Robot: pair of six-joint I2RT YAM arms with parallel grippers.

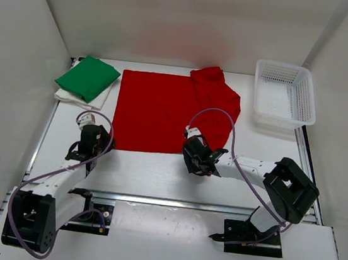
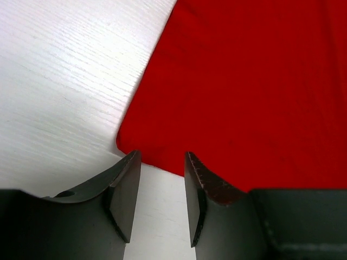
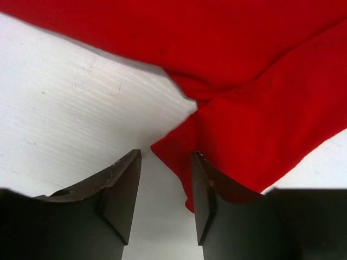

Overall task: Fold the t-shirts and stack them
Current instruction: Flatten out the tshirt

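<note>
The red t-shirt [image 1: 164,106] lies spread on the table's middle, its right side bunched and folded over. My left gripper [image 1: 92,138] is open at the shirt's near-left corner [image 2: 135,142]; the hem edge lies just ahead of its fingertips, bare table between them. My right gripper [image 1: 197,155] is open at the shirt's near-right edge, with a red corner [image 3: 173,151] reaching in between its fingertips. The green t-shirt [image 1: 87,77] lies folded on the folded white t-shirt [image 1: 76,98] at the back left.
A white plastic mesh basket [image 1: 284,96] stands at the back right. White walls close the table on the left, back and right. A metal rail [image 1: 171,202] runs along the near edge by the arm bases.
</note>
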